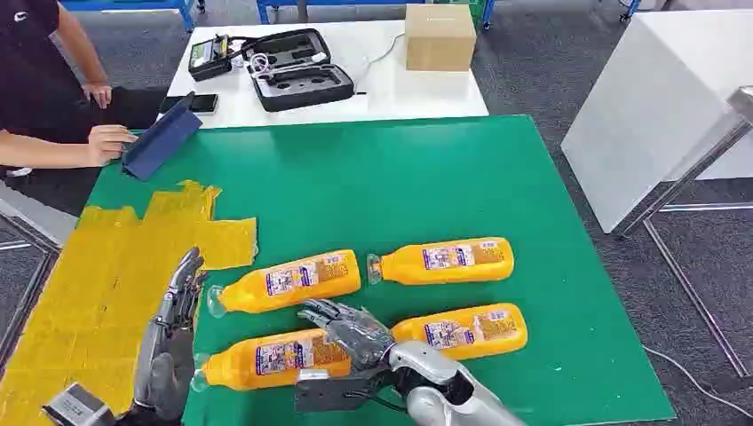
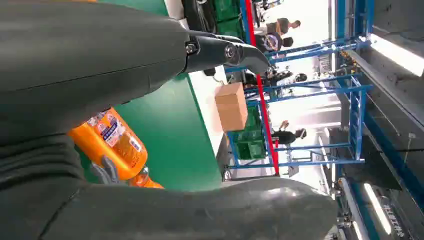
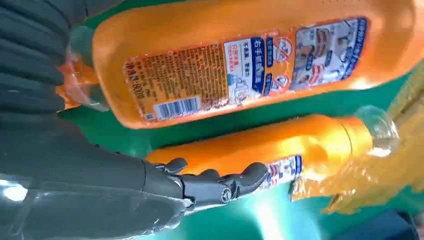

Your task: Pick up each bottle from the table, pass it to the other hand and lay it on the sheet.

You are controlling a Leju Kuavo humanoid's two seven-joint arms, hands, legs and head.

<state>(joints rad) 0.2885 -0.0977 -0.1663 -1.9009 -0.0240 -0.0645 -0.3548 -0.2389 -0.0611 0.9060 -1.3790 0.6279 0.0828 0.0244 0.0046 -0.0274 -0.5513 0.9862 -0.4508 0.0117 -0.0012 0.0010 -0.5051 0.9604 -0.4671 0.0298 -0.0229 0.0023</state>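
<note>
Right wrist view, item one: my right hand's fingers (image 3: 220,185) are extended and spread past the near-left bottle (image 1: 266,357), in front of the far-left one but not wrapped round it; I see no grasp made. From the head view the right hand (image 1: 351,333) is above the near-left bottle's base end. Left hand (image 1: 173,328): fingers straight and apart, holding nothing, upright just beside the bottle necks at the edge of the yellow sheet (image 1: 98,284).

Step in hand, as I judge it: the first pick, hand still moving into place, closure not made. Next I need to curl the fingers under the rounded body, lift, then bring it across to the waiting left hand.

Stock: four orange bottles lying flat on the green table (image 1: 400,177), clear caps toward the sheet, printed labels up; none on the sheet. Smooth, round plastic; likely to roll under a loose grip.
</note>
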